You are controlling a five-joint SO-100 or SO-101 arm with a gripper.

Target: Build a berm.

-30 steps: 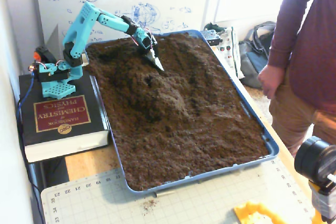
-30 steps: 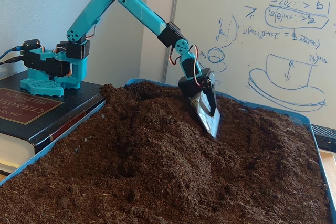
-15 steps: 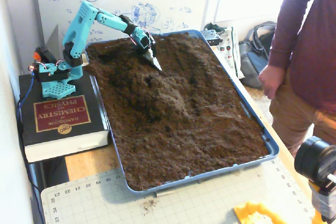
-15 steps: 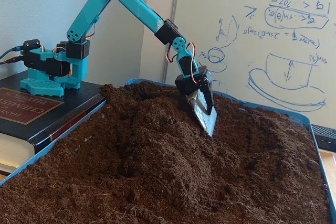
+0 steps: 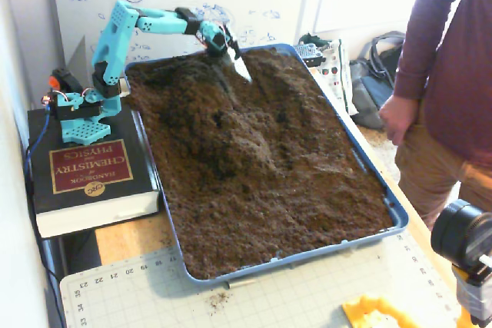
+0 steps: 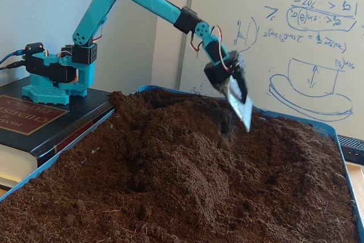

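Brown soil is heaped into the berm (image 5: 238, 140) mid-tray (image 5: 400, 217). The hand (image 5: 240, 65) (a metal scoop; spread or pressed together cannot be told) is held above the far soil, the berm lying nearer the camera.

A whiteboard (image 6: 273, 44) with blue marker sketches covers the wall behind the tabletop (image 5: 127, 240). A person (image 5: 450, 74) in a maroon sweater stands at the right beside a dark bag (image 5: 377, 59).
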